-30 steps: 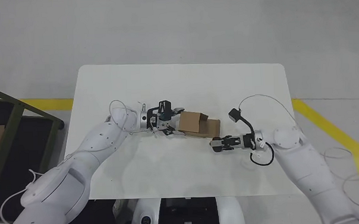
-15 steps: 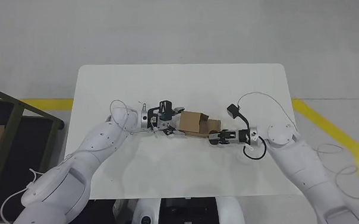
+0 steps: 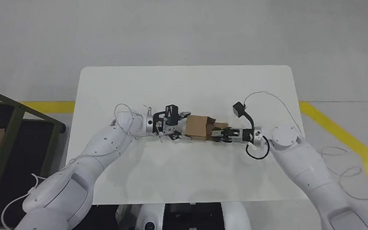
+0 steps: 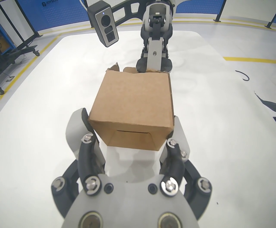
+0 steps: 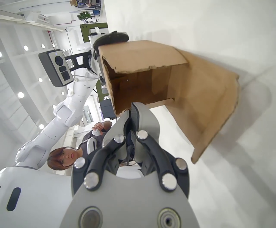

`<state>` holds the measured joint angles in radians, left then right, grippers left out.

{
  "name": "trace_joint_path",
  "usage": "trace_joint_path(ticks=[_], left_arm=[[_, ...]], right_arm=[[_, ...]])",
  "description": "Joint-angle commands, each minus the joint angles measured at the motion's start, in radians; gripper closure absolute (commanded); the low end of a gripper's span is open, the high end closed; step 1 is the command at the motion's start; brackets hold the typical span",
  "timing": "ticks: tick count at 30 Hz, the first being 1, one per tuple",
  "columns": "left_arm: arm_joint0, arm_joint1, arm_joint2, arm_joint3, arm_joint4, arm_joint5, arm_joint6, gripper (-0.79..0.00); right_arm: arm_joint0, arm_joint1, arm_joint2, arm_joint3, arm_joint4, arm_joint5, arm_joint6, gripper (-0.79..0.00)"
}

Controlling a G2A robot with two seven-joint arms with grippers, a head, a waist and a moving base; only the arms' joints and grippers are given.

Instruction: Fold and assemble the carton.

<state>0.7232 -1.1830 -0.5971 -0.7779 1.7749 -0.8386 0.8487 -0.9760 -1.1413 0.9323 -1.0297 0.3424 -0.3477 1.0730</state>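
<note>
Left gripper [image 4: 131,129] clamps carton [image 4: 133,99]; right gripper [image 5: 132,108], pinched closed at open end, should push flap [image 5: 211,108] in squarely.

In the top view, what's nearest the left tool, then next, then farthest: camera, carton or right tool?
1. The carton, held by the left tool.
2. The right tool, at the carton's far end.
3. The camera, farthest right.

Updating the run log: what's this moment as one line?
left gripper: shut on carton, closed end | right gripper: shut, tips at open end | flap: unfolded
</note>
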Motion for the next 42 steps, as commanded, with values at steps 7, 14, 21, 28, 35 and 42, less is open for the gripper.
trace_joint_path(ticks=[7, 14, 21, 28, 35, 42], left_arm=[[0.003, -0.001, 0.002, -0.012, -0.001, 0.003, -0.008, -0.634], [0.002, -0.004, 0.004, -0.017, -0.006, 0.000, -0.017, -0.665], [-0.001, -0.009, 0.008, -0.016, -0.011, -0.006, -0.023, -0.656], [-0.006, -0.012, 0.010, -0.008, -0.013, -0.006, -0.025, -0.637], [-0.006, -0.013, 0.009, -0.002, -0.015, -0.002, -0.021, -0.619], [-0.004, -0.013, 0.011, -0.002, -0.013, 0.000, -0.019, -0.600]], right_arm=[[0.047, -0.030, -0.048, 0.043, 0.029, 0.004, 0.000, 0.000], [0.095, -0.061, -0.090, 0.125, 0.056, -0.014, 0.014, 0.000], [0.124, -0.082, -0.108, 0.188, 0.083, -0.053, 0.038, 0.000], [0.122, -0.062, -0.060, 0.222, 0.064, -0.098, 0.074, -0.065], [0.067, -0.013, 0.064, 0.193, 0.080, -0.114, 0.023, 0.000], [0.055, -0.011, 0.082, 0.134, 0.058, -0.078, -0.065, -0.037]])
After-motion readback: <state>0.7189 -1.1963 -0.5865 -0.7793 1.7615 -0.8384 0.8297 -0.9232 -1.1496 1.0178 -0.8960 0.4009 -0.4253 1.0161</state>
